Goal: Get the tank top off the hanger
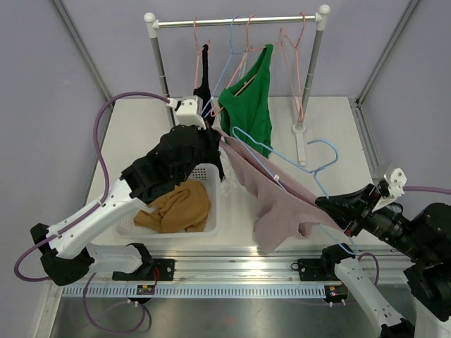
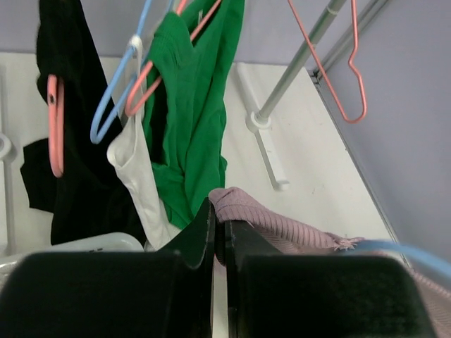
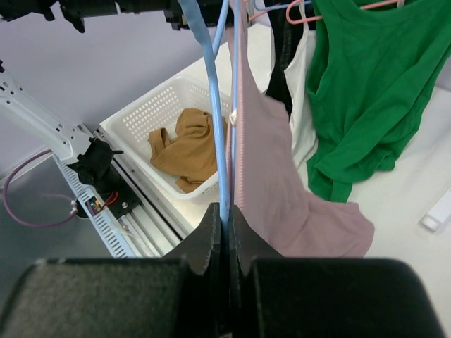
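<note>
A mauve ribbed tank top (image 1: 282,204) hangs on a light blue hanger (image 1: 310,167) stretched in the air between my two arms, above the table's front middle. My left gripper (image 1: 220,139) is shut on the top's strap end; in the left wrist view the fabric (image 2: 282,227) is pinched between the jaws of the left gripper (image 2: 219,225), with the hanger (image 2: 412,255) at the right. My right gripper (image 1: 325,205) is shut on the hanger's wire (image 3: 215,105); its jaws (image 3: 227,215) clamp the blue wire, and the tank top (image 3: 282,183) drapes beside them.
A white basket (image 1: 213,208) holding a brown garment (image 1: 176,208) sits under the left arm. Behind stands a clothes rack (image 1: 236,21) with a green top (image 1: 250,98), a black garment (image 1: 204,77) and bare pink hangers (image 1: 292,56). The rack's foot (image 1: 301,144) rests on the table.
</note>
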